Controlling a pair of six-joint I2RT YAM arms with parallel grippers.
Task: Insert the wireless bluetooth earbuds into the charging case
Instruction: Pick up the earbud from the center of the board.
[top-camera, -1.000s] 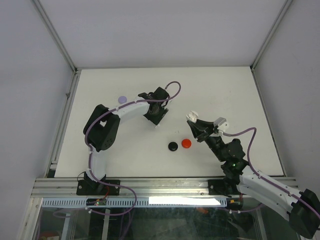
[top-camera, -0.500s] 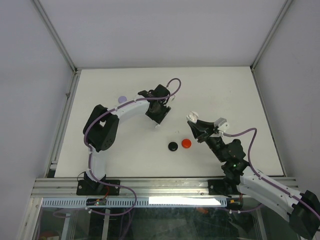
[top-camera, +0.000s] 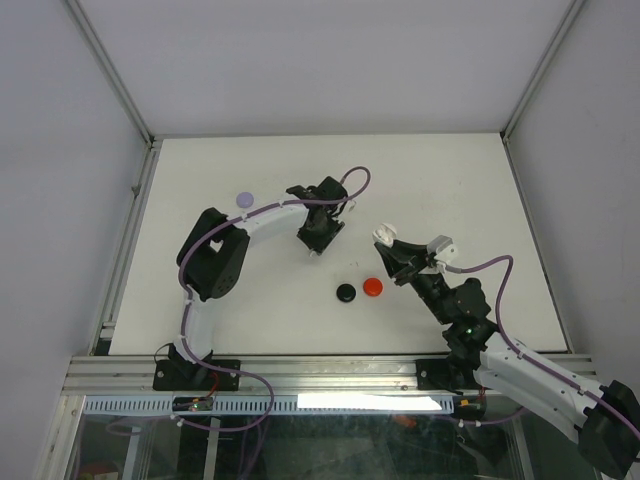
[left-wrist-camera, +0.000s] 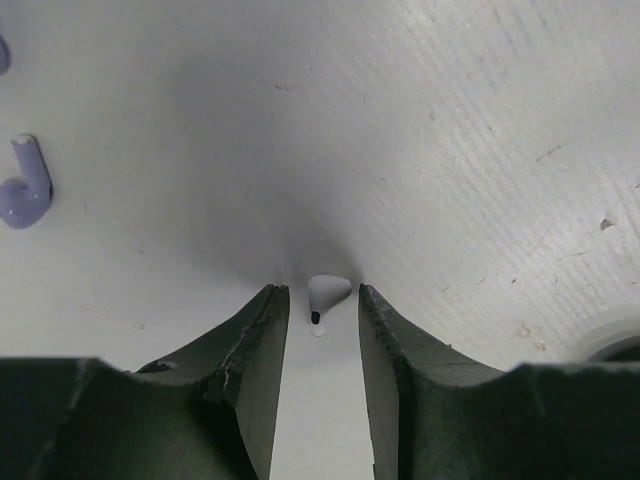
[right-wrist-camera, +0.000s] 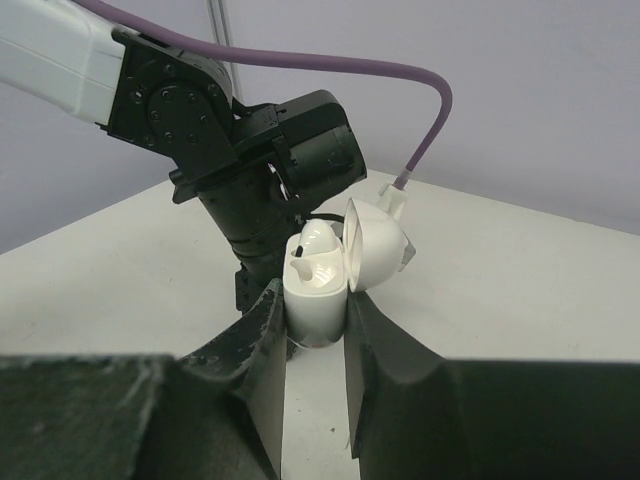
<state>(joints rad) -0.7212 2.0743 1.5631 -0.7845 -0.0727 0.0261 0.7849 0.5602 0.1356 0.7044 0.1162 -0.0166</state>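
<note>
Table (left-wrist-camera: 470, 120) — one white earbud (left-wrist-camera: 330, 288) at left tool (left-wrist-camera: 320, 296); one white case (right-wrist-camera: 315, 305) held above it in right tool.

A white charging case (right-wrist-camera: 316, 296) is held upright between the fingers of the right hand (right-wrist-camera: 312, 300), clear of the bench (top-camera: 450, 180). Its lid (right-wrist-camera: 378, 243) is swung open, and one white earbud (right-wrist-camera: 310, 250) is seated in it. A second white earbud (left-wrist-camera: 327, 291) is lying on the bench between the parted fingers of the left hand (left-wrist-camera: 320, 292). A lavender earbud (left-wrist-camera: 24, 192) is lying on its side, well apart. A lavender round case (top-camera: 243, 200), a black round case (top-camera: 346, 292) and a red round case (top-camera: 372, 287) are lying flat, the last two just beside each other.
</note>
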